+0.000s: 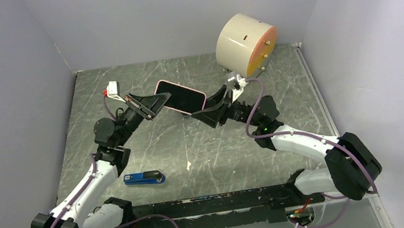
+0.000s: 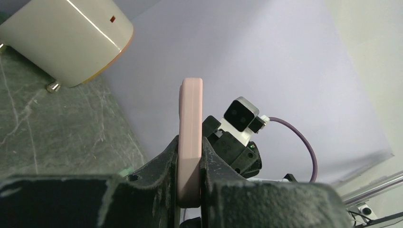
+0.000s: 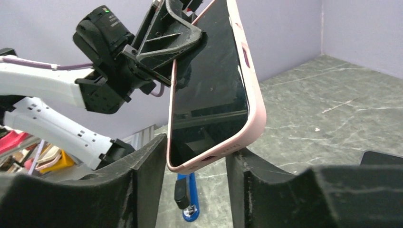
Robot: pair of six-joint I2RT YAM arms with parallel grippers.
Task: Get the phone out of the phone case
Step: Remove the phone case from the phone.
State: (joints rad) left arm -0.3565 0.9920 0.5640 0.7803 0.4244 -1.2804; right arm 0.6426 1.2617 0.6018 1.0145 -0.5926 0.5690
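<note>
A phone with a dark screen sits in a pink phone case and is held tilted above the table. My left gripper is shut on the case's left end. In the left wrist view its fingers press both flat faces of the pink case. My right gripper is at the other end of the phone. In the right wrist view that gripper is open, and the bottom end of the case lies between its fingers, close to both. I see the left gripper at the phone's far end.
A cream cylinder with an orange face stands on small feet at the back right, close behind the right gripper. A blue and black stapler-like object lies near the left arm. A small white scrap is beside it. Grey walls enclose the table.
</note>
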